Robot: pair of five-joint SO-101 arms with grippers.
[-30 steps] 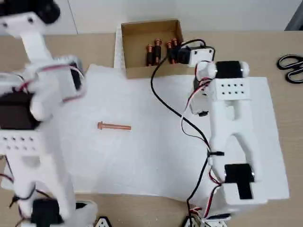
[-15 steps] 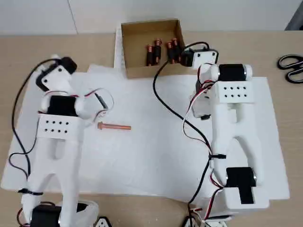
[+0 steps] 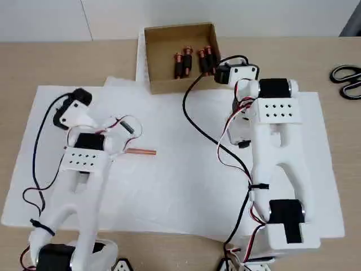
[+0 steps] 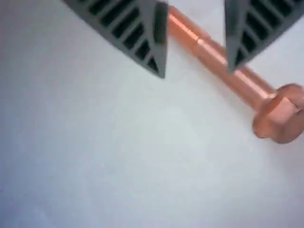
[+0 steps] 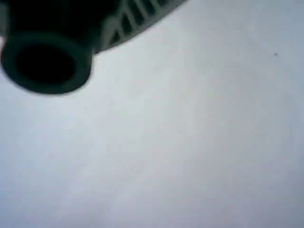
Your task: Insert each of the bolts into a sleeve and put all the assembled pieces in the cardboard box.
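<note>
Left wrist view: the left gripper (image 4: 197, 69) has its fingers released, one at each side of the copper bolt (image 4: 223, 66). It lies flat on the white sheet (image 3: 186, 186), well apart from the cardboard box (image 3: 151, 56). The right gripper (image 5: 85, 28) grasps a black sleeve (image 5: 45, 64), nearer that box.

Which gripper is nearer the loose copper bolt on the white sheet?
Left. The left gripper is open and straddles the shank of the bolt. The right gripper, holding a black sleeve, is well off across the white sheet.
</note>
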